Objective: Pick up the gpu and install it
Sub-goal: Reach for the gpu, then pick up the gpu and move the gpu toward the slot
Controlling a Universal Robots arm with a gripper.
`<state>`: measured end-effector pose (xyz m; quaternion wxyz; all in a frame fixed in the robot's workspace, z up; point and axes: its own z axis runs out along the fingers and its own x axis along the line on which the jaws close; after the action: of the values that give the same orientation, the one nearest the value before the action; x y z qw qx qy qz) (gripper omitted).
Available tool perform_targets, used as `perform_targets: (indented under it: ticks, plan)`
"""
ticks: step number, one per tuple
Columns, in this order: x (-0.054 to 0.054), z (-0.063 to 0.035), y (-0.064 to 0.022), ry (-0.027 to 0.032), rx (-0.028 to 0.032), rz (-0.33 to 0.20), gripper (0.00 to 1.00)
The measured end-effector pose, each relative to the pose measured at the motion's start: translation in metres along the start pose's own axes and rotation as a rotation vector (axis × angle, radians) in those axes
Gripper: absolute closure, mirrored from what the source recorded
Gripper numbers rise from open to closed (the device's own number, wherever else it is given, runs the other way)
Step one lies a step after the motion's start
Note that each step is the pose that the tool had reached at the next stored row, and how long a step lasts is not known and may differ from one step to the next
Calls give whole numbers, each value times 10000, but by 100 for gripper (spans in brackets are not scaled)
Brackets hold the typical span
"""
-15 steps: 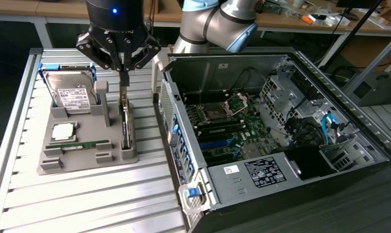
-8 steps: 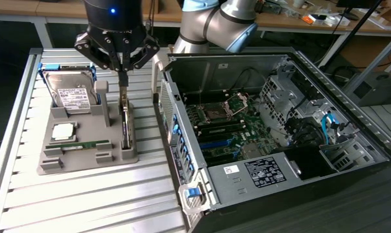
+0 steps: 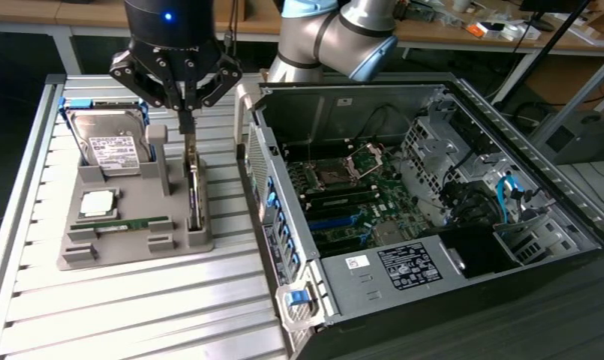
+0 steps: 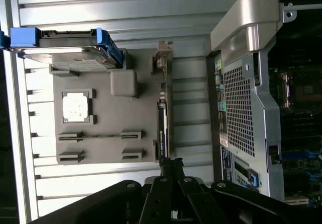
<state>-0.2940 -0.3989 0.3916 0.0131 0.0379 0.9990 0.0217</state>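
Hovering over the grey holder (image 3: 131, 247), the jaws sit pressed together (no gap) at the top edge of the upright gpu (image 3: 193, 187).

A robotics lab or workshop is indicated: a slatted metal table (image 3: 131, 300) is seen beneath the gripper (image 3: 187, 126), an opened computer case (image 3: 322, 112) beside it, and cluttered workbenches (image 3: 442, 34) behind it.

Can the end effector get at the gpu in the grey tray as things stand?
Probably yes. The end effector hangs shut right above the gpu, which stands on edge in the grey tray with its top edge uncovered; the hard drive sits apart, toward the exterior view's left.
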Motion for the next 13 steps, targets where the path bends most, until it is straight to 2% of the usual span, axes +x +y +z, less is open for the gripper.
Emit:
perform_targets:
  ticks: [13]
  plan:
    - [3,0,0,0,-1,-1,89]
